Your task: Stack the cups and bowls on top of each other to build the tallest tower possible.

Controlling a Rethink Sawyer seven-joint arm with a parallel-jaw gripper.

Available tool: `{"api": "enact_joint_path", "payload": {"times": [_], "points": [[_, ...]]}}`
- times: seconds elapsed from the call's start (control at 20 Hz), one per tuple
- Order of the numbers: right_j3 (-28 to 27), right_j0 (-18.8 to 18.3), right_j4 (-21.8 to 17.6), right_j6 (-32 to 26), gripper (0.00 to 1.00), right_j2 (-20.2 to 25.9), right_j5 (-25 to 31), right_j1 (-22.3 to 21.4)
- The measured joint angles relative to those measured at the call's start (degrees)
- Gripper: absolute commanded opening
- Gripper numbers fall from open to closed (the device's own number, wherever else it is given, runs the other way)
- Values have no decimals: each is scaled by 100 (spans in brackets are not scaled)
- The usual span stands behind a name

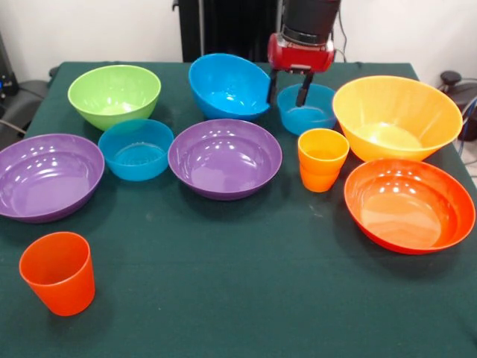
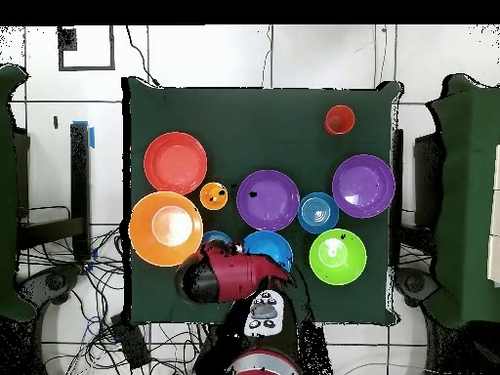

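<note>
Green cloth-covered table (image 1: 223, 298) on a white tiled floor (image 2: 293, 59), cables beside the base. Gripper (image 1: 288, 88) hangs with its two dark fingers parted and nothing between them, tips over the near rim of a small translucent blue bowl (image 1: 317, 112). Large yellow-orange bowl (image 1: 395, 115) sits just to one side of the gripper; the medium blue bowl (image 1: 223, 86), tilted, just to the other. Red-orange bowl (image 1: 408, 205), two purple bowls (image 1: 223, 158) and the lime green bowl (image 1: 113, 95) lie farther off. Two nested yellow-orange cups stand near, in front; red-orange cup (image 1: 58, 272) well apart. Nothing else stacked.

Red wrist block (image 1: 300, 52), black pincer (image 1: 288, 89).
</note>
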Motion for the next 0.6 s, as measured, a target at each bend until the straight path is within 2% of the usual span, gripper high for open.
{"api": "enact_joint_path", "payload": {"times": [0.25, 0.6], "points": [[0, 111, 0, 0, 100, -64, -229, 288], [-3, 179, 3, 0, 100, -110, -236, 527]]}}
